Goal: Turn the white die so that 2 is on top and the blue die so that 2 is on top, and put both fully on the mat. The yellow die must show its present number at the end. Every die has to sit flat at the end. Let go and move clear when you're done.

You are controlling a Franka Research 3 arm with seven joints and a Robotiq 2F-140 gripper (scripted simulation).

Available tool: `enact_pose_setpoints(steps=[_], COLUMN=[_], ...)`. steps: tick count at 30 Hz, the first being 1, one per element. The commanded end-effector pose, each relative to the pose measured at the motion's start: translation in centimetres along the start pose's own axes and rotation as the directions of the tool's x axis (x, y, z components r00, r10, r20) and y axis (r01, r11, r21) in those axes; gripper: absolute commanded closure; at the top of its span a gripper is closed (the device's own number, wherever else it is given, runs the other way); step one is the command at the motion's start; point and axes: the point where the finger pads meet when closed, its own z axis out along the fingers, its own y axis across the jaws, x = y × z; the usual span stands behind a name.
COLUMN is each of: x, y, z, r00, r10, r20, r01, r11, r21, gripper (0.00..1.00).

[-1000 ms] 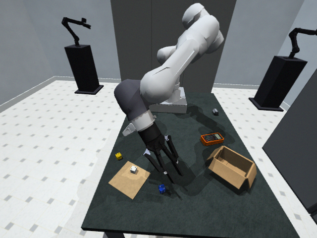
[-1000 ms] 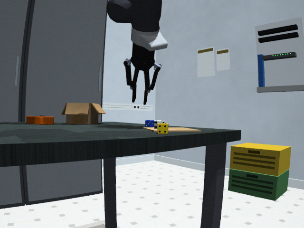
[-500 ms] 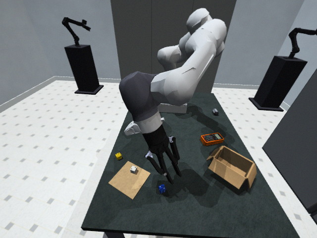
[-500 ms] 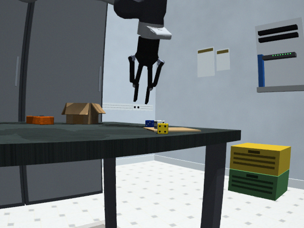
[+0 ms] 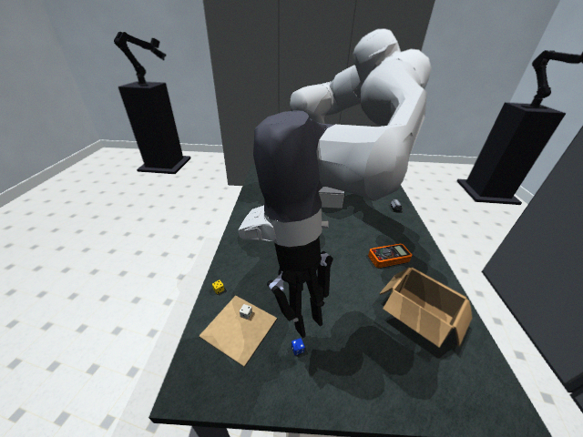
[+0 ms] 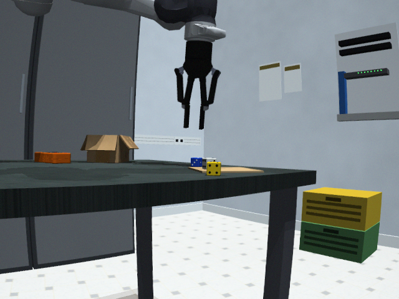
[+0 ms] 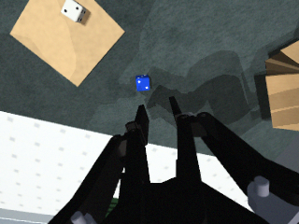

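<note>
The claw (image 5: 311, 329) (image 6: 193, 128) (image 7: 158, 109) hangs partly spread, gripping nothing. The blue die (image 5: 297, 347) (image 6: 196, 161) (image 7: 143, 83) lies just beside the mat (image 5: 235, 339) (image 6: 241, 169) (image 7: 56, 47); likely next, it should centre above that die, widen slightly, descend straight and squeeze opposite faces squarely.

Three dice are sitting on the table (image 5: 357, 400) (image 6: 96, 196) (image 7: 187, 42): one white die (image 5: 245, 310) (image 6: 211, 159) (image 7: 73, 10), one blue die (image 5: 297, 346) (image 6: 196, 161) (image 7: 143, 83) and one yellow die (image 5: 218, 286) (image 6: 213, 168). One mat (image 5: 235, 339) (image 6: 240, 169) (image 7: 51, 42), one open cardboard box (image 5: 414, 317) (image 6: 101, 156) (image 7: 287, 103) and one orange multimeter (image 5: 390, 255) (image 6: 58, 157) are also lying there. Two black arms (image 5: 129, 52) (image 5: 542, 75) are standing on two pedestals (image 5: 151, 124) (image 5: 510, 152). Two storage crates, one yellow crate (image 6: 335, 208) and one green crate (image 6: 331, 239), are forming one stack.
</note>
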Motion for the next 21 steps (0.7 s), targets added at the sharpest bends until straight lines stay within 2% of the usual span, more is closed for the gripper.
enact_pose_setpoints(steps=[1,3,4,6,8,9,21], x=[0.4,0.4,0.3,0.2,0.2,0.2,0.2], y=[-0.1,-0.1,-0.6,-1.0,-1.1,-1.1,-1.1], z=[-0.3,-0.4,-0.9,-1.5,-1.6,-1.6,-1.3], r00=[0.987,0.986,0.982,0.977,0.976,0.976,0.975], r10=[0.142,0.144,0.156,0.171,0.173,0.173,0.176], r20=[-0.072,-0.078,-0.105,-0.131,-0.135,-0.135,-0.135], r01=[-0.14,-0.142,-0.15,-0.158,-0.159,-0.159,-0.162], r11=[0.99,0.989,0.987,0.982,0.981,0.981,0.981], r21=[0.019,0.026,0.062,0.102,0.109,0.109,0.109], gripper=[0.68,0.68,0.68,0.68,0.68,0.0,0.0])
